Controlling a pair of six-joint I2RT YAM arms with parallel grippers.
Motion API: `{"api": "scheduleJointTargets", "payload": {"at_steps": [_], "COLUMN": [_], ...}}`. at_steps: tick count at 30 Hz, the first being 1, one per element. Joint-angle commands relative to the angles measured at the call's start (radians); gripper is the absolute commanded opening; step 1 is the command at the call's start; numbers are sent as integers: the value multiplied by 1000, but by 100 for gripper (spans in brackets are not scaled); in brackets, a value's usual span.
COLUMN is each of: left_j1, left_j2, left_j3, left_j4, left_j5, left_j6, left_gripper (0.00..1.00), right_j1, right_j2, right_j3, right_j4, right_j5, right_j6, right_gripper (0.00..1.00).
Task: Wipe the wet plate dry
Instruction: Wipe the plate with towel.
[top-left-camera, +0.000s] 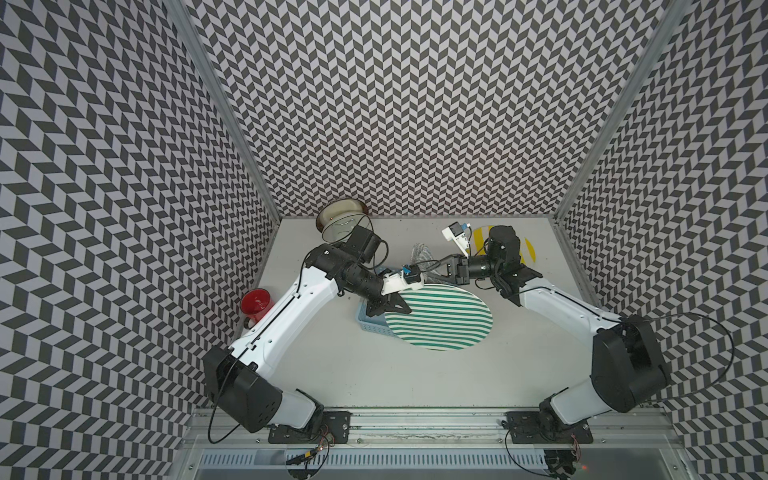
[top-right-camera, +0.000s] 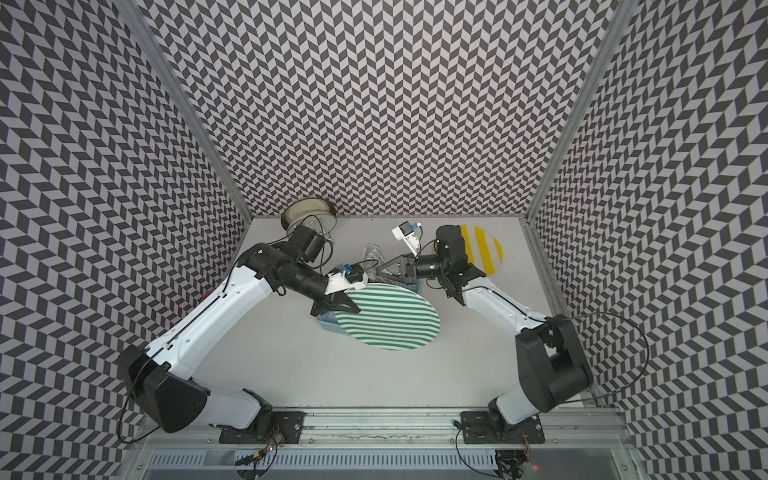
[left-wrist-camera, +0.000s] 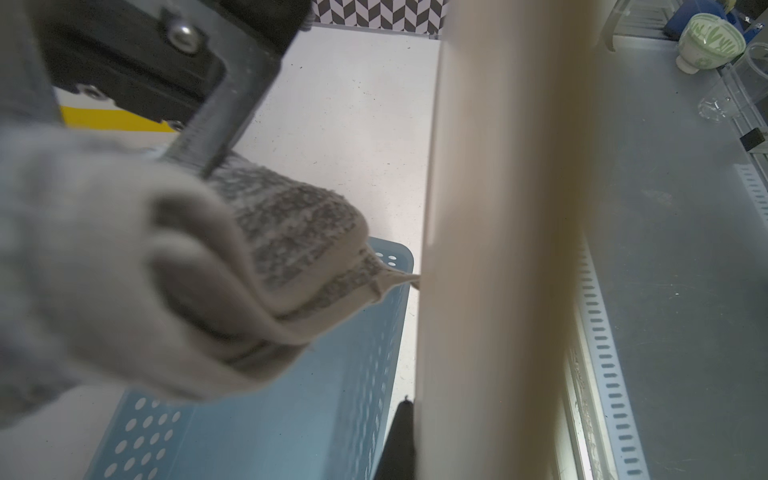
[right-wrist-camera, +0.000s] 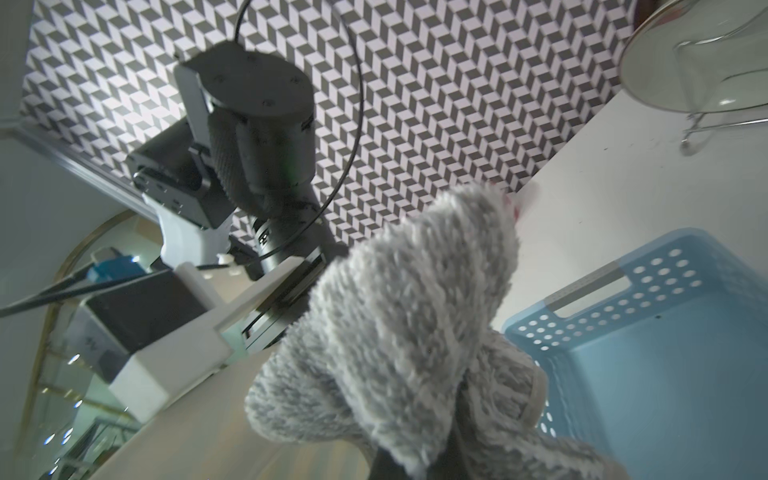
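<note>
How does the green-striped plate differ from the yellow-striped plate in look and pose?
The green-striped plate has many thin green stripes; the yellow-striped plate shows a few broad yellow ones. The green-striped plate is held at its rim by the left gripper, over the blue basket; the yellow-striped plate lies on the table, ungripped, partly hidden behind the right arm. Both are round and striped.

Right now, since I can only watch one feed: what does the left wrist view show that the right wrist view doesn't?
Only the left wrist view: a stripe of the yellow plate and a green bowl. Only the right wrist view: the left arm and a glass dish. Both: the cloth, the basket and the plate.
</note>
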Motion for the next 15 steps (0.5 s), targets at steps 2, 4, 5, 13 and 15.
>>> {"api": "scheduleJointTargets", "payload": {"at_steps": [2, 4, 5, 13, 15], "left_j1": [-17, -23, -24, -30, -30], "left_j2": [-18, -14, -14, -7, -8], "left_j3": [9, 11, 11, 36, 43], "left_j4": [-8, -13, -15, -16, -14], "left_j5": [15, 11, 9, 3, -1], "left_j6": [16, 17, 19, 15, 13], "left_gripper": [0, 0, 0, 0, 0], "right_j1": [38, 56, 65, 95, 96], "right_j2": [7, 5, 6, 16, 12], "right_j3": [42, 57, 63, 85, 86], "right_j4": [7, -36, -46, -106, -104], "right_j5": [-110, -127, -136, -160, -161], "right_j6": [-67, -107, -120, -170, -171], "right_gripper": [0, 0, 0, 0, 0]}}
